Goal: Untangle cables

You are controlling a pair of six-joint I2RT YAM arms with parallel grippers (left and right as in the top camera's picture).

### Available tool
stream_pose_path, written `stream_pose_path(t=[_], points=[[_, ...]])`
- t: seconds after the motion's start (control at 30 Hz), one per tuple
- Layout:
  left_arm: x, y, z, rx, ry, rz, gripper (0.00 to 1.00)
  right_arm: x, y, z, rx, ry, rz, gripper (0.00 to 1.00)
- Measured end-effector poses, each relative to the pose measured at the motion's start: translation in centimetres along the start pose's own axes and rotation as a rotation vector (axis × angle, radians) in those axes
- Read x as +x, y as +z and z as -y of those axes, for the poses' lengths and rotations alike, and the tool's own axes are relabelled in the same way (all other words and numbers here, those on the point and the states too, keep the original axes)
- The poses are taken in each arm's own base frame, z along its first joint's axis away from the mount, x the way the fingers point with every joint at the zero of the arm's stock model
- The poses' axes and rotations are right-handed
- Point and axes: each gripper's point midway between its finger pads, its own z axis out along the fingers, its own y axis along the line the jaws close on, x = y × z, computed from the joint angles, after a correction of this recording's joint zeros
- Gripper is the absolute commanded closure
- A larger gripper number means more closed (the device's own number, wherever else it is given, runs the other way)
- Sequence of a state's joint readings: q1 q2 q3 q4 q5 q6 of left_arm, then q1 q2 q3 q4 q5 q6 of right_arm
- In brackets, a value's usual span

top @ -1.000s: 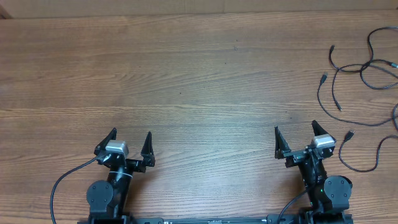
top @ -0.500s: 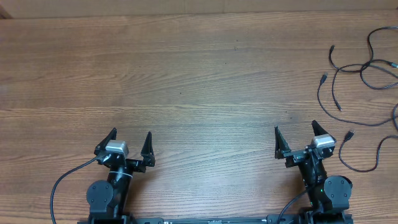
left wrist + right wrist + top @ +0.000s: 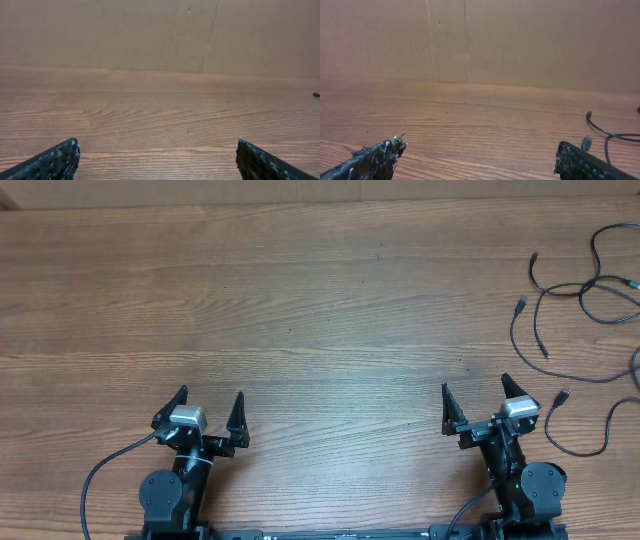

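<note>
Left and right jaws wide, empty; thin black cables at the right edge of the wooden table.

I see the cables, thin black cords with small plug ends, lying flat along the right edge of the table. Near the far right corner several loops cross one another. Further toward my side, one cord bends in an open curve.
</note>
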State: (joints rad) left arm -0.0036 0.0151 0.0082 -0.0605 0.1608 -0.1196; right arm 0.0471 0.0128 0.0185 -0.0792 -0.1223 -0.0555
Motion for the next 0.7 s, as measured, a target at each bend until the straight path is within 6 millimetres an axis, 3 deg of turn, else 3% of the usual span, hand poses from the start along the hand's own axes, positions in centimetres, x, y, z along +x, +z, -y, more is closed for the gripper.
stream_pose_path(t=[0.7], points=[[0.0, 0.0, -0.01, 0.0, 0.0, 0.0, 0.0, 0.0, 0.0, -0.01, 0.0, 0.0, 0.0, 0.0]])
